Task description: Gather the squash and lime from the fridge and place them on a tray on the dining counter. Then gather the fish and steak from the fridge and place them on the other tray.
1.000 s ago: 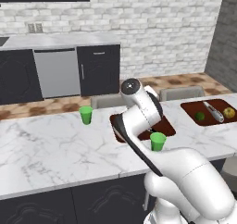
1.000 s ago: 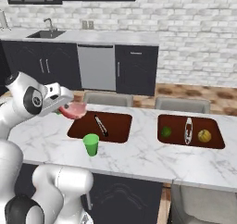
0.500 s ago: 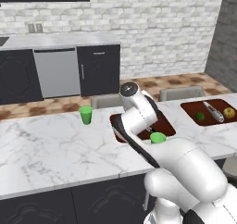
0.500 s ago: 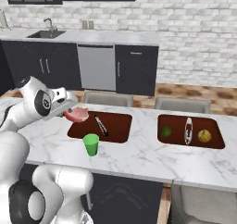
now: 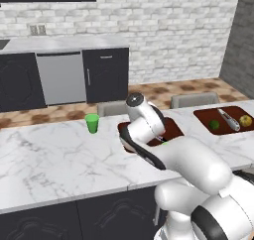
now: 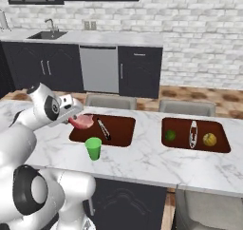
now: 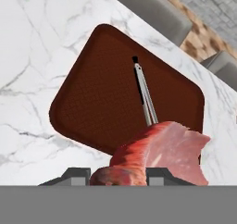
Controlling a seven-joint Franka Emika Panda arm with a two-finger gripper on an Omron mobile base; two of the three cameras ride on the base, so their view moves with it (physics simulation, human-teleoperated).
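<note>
- Gripper (image 6: 76, 118), closed on the steak (image 6: 82, 122): seen from the right base camera, the pink-red slab hangs from the jaws at the far left corner of the nearer tray (image 6: 121, 131); in the hand view the meat (image 7: 159, 156) rises between the two dark finger tips.
- Nearer tray: dark brown with rounded corners, lying on the dining counter (image 6: 142, 160); in the hand view its bare brown floor (image 7: 99, 107) lies beneath the steak.
- Thin utensil (image 6: 103, 129), with a dark handle and a silver shaft, resting inside the nearer tray; the hand view shows it (image 7: 144, 96) running from mid-tray to the edge of the steak.
- Second tray (image 6: 216, 150), farther right on the same counter, holding the lime (image 6: 170, 135), the fish (image 6: 193, 133) and the squash (image 6: 209, 139) side by side, the fish between the other two.
- Green cup (image 6: 93, 148), upright on the marble just in front of the nearer tray; another green cup (image 5: 92, 123) stands to the left of that tray in the left base view.
- Grey chair backs (image 6: 110, 102) showing beyond the far edge of the counter.
</note>
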